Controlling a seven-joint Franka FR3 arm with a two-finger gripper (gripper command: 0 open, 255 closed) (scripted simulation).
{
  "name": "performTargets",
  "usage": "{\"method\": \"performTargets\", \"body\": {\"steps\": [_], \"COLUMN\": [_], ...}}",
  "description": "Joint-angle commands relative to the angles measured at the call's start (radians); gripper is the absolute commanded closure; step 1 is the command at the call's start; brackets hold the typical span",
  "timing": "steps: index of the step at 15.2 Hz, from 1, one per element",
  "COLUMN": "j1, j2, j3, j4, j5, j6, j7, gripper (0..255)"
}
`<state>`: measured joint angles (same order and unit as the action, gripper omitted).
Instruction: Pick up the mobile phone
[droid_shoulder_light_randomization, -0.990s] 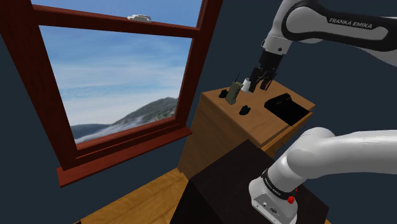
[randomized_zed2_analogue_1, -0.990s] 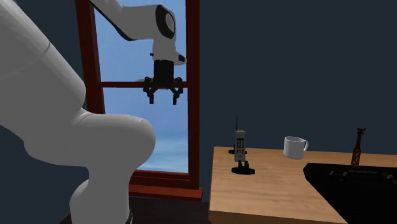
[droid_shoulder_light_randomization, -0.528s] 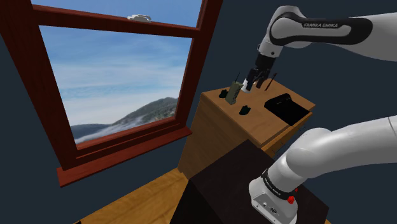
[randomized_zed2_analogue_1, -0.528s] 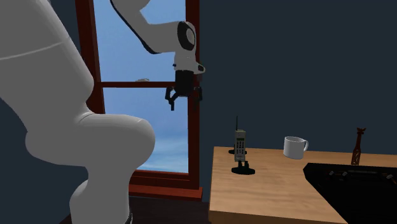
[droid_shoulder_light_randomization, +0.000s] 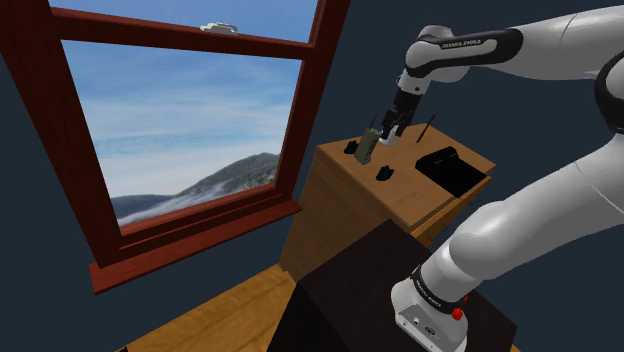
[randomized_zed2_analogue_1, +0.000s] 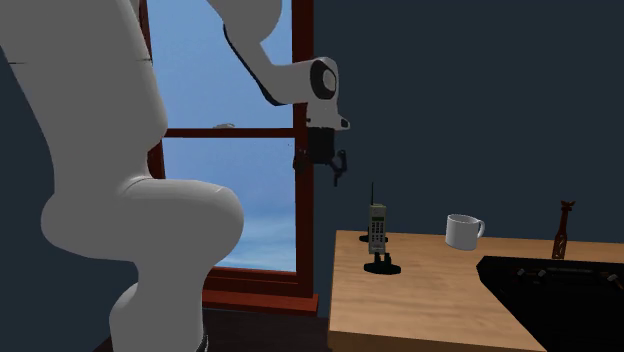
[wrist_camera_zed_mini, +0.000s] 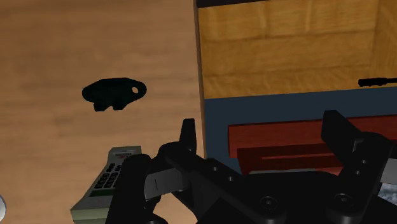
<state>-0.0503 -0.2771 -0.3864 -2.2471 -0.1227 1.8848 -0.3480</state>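
Claw (wrist_camera_zed_mini: 261, 133) open, empty; phone (randomized_zed2_analogue_1: 377, 230) stands upright below it, off-centre. Likely stiff, light, tippy: pinch across its body.

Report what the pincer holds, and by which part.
Nothing. The open pincer hangs clear of the phone, which stands on the counter.

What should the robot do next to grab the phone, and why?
Probably shift the end effector sideways until it sits over the phone. Its fingers stand open, but in the wrist view the phone lies beside one finger, not between them, and the end effector hangs above it.
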Motion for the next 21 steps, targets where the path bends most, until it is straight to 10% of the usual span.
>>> {"method": "performTargets", "body": {"steps": [1, 21], "j1": [-0.004, -0.205], "j2": [0.079, 0.798], "j3": [-0.032, -0.082], "j4": [0.052, 0.682], "j5": [0.018, 0.339], "j6": [0.029, 0.063], "j7": [-0.052, -0.427], "gripper": [0, 0]}}
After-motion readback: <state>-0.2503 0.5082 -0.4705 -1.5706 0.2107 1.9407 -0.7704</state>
